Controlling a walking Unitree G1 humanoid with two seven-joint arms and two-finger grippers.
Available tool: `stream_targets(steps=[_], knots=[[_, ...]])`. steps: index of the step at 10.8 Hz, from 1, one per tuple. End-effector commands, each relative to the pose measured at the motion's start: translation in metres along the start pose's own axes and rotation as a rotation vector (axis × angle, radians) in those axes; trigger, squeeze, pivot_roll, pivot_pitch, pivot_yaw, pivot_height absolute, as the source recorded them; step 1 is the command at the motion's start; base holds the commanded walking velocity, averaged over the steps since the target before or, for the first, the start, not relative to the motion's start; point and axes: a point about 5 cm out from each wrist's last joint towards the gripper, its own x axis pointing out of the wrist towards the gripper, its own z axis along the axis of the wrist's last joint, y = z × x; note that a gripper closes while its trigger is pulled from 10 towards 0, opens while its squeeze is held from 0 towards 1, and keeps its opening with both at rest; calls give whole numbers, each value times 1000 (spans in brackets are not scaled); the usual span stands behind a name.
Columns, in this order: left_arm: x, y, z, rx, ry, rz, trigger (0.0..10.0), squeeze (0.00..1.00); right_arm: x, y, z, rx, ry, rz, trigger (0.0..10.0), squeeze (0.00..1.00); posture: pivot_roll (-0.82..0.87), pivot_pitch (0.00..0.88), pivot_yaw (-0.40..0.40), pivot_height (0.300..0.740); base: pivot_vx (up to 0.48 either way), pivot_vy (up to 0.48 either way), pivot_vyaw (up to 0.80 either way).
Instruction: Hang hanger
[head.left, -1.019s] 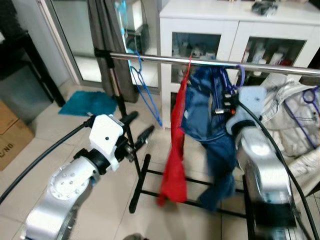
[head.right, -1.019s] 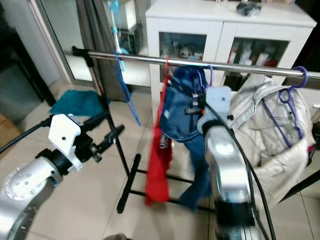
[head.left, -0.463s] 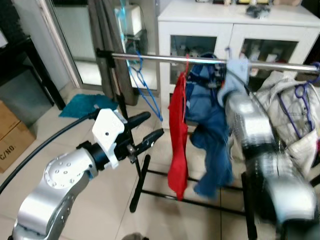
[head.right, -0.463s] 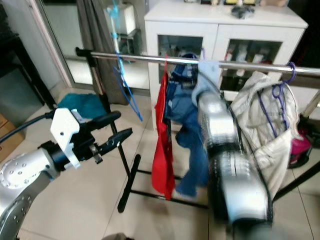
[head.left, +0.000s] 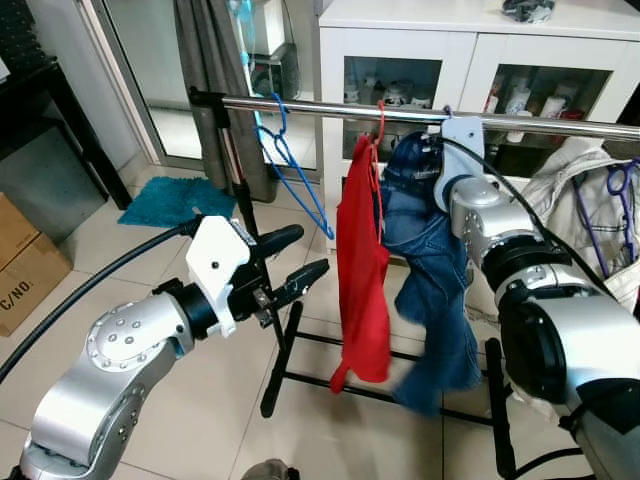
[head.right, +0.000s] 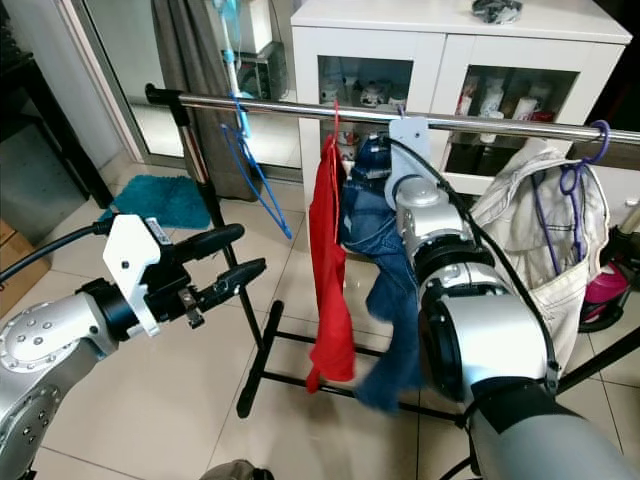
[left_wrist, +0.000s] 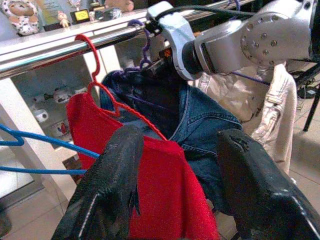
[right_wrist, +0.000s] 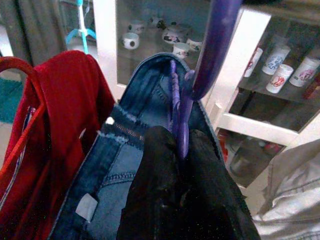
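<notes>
A purple hanger (right_wrist: 212, 45) carries a blue denim garment (head.left: 432, 270). My right gripper (right_wrist: 181, 142) is shut on the hanger's neck, right up at the steel rail (head.left: 300, 108). In the left wrist view the purple hook (left_wrist: 137, 25) curls over the rail. A red garment (head.left: 360, 270) hangs on a red hanger just to the left of the denim. My left gripper (head.left: 300, 255) stands open at mid height, left of the red garment and holding nothing.
An empty blue hanger (head.left: 290, 170) hangs near the rail's left end. A white jacket (head.left: 585, 190) on another purple hanger hangs at the right. Behind stands a white glass-door cabinet (head.left: 470, 45). The rack's black base (head.left: 285, 350), a teal mat (head.left: 165, 200) and a cardboard box (head.left: 20, 270) are on the floor.
My right arm has lowered the purple hanger and the denim a little at the rail. The left gripper has edged a little towards the red garment. The camera view has shifted.
</notes>
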Motion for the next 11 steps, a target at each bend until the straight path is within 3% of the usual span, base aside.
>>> stream_targets(steps=[1,3,4,7,10,11], knots=[[-2,1,1,1,5,-5,10000,0,0,2,2,-20,-1,15,10000,0,63,0,72,740,0,0,0],[-2,0,-2,2,23,-13,10000,0,0,4,-15,-19,51,61,10000,0,54,0,76,740,0,0,0],[-1,0,-4,7,27,9,10000,0,0,1,-10,29,-6,48,10000,1000,50,0,78,740,0,0,0],[-5,9,-16,7,35,176,10000,0,-4,-6,19,96,-250,128,10000,1000,27,0,78,740,0,0,0],[-9,14,-24,11,25,340,10000,0,-12,-10,17,155,-381,226,10000,1000,5,0,79,740,0,0,0],[-8,16,-30,-15,39,426,10000,0,-21,-9,12,154,-445,264,10000,1000,6,0,76,740,0,0,0]])
